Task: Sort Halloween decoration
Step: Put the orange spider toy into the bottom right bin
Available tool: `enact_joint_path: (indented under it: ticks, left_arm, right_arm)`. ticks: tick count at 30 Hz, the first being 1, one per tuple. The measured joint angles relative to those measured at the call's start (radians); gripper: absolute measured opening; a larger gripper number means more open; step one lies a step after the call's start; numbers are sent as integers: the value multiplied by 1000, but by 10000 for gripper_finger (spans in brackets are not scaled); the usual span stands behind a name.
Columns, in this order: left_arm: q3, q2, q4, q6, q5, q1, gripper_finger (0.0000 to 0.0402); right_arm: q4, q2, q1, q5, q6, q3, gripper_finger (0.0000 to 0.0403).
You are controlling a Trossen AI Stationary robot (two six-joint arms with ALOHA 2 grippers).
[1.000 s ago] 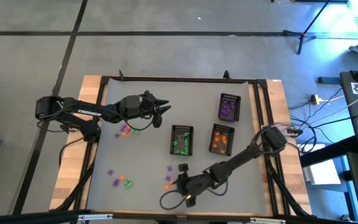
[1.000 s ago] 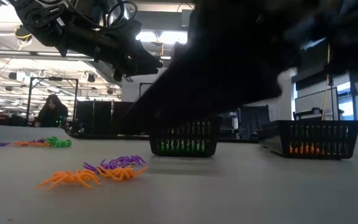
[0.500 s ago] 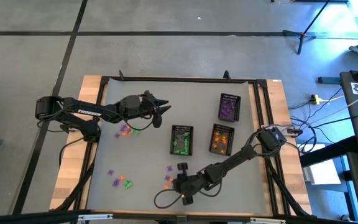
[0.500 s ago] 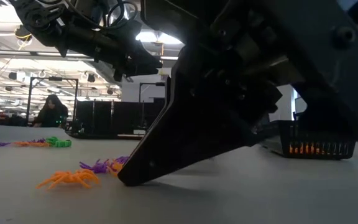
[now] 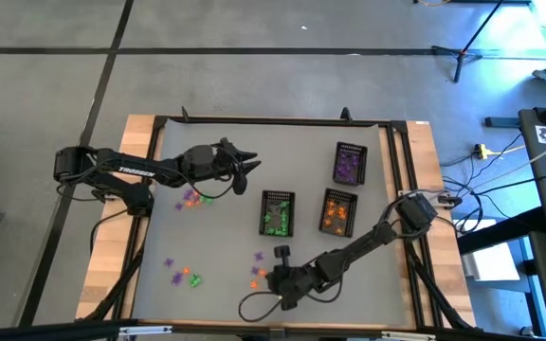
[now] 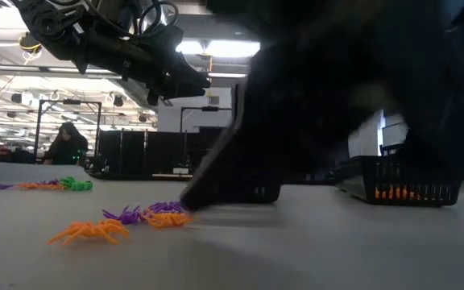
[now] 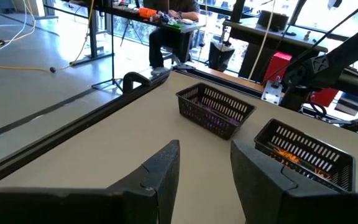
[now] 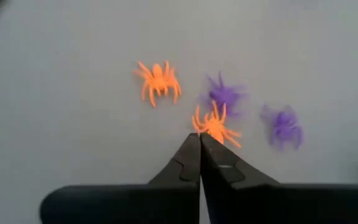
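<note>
The right end effector (image 8: 199,144) is down at the near part of the grey table (image 5: 226,152), its two fingers pressed together, the tips just touching an orange spider (image 8: 214,126); whether a leg is pinched cannot be told. Close round it lie another orange spider (image 8: 157,79) and two purple spiders (image 8: 225,94), all part of the Halloween decoration. More trinkets sit in a near-left cluster (image 5: 182,276) and a cluster (image 5: 195,198) under the left arm. The left end effector (image 5: 245,172) hangs above the table with fingers spread and nothing between them. Three black mesh baskets stand right of centre: a green-filled basket (image 5: 276,214), an orange-filled basket (image 5: 338,211) and a purple-filled basket (image 5: 350,164). White lettering on the left arm (image 5: 131,171) is too small to read.
</note>
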Motion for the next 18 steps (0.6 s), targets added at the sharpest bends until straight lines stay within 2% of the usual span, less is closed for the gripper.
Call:
enact_joint_path:
  ticks: [4, 10, 18]
  left_arm:
    - [0, 0, 1, 0, 0, 0, 135]
    - [0, 0, 0, 0, 0, 0, 135]
    - [0, 0, 1, 0, 0, 0, 135]
  right_arm:
    - [9, -42, 14, 13, -3, 3, 2]
    - [-1, -38, 13, 3, 4, 3, 11]
    - [3, 5, -26, -50, 79, 2, 99]
